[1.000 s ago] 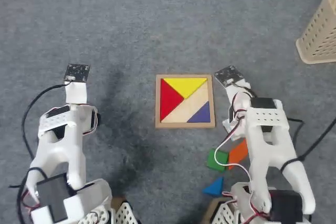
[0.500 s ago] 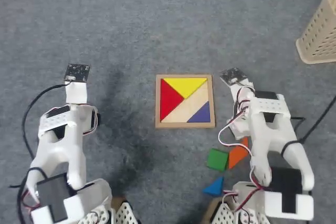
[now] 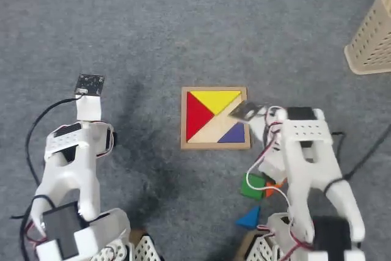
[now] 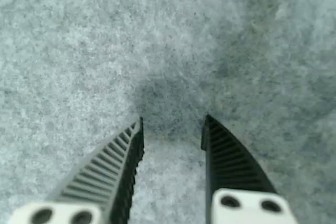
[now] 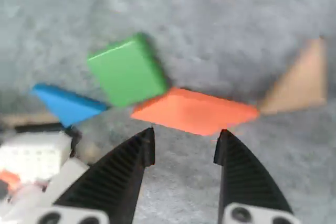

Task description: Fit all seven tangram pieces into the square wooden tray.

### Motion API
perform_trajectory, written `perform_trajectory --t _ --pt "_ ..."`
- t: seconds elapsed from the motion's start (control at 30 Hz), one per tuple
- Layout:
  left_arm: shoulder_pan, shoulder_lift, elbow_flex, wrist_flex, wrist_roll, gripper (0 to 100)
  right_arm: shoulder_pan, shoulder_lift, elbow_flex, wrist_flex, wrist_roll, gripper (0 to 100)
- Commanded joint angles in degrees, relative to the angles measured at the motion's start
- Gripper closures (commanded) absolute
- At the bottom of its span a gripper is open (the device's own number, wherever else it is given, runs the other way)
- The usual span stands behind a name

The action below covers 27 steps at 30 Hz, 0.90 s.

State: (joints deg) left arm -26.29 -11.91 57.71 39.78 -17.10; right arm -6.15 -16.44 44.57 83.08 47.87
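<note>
Gripper R (image 5: 186,131) spread, tips nr orange piece (image 5: 194,109) | gripper L (image 4: 172,120) spread over carpet (image 4: 79,35)

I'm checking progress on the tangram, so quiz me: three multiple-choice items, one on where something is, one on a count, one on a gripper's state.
1. Where is the green piece? A in a gripper; B on the carpet beside the orange piece; C atop a stack.
2. How many coloured pieces show in the tray? A three; B five; C seven.
3. The right gripper is: A shut on a piece; B open; C shut, empty.
Answers: 1 B, it lies on the carpet by the orange one; 2 A, yellow, red and purple; 3 B, its fingers stand apart, gripping nothing.
</note>
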Motion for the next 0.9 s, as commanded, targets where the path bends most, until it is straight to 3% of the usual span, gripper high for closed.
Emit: perform_trajectory --t 0.0,0.27,0.6,0.87 --pt "0.35 -3.08 -0.13 -0.88 -0.70 82 -1.63 7.69 -0.79 0.13 2.11 81.4" --pt "0.26 -3.08 -0.13 -0.88 -0.62 82 5.58 25.89 -10.73 -9.01 -4.92 81.5" --pt "0.26 -3.08 -0.13 -0.88 -0.62 82 9.36 26.42 -18.11 -21.49 -17.85 81.5" --pt "0.26 -3.08 -0.13 -0.88 -0.62 82 7.69 13.85 -22.59 -9.54 -21.45 81.1"
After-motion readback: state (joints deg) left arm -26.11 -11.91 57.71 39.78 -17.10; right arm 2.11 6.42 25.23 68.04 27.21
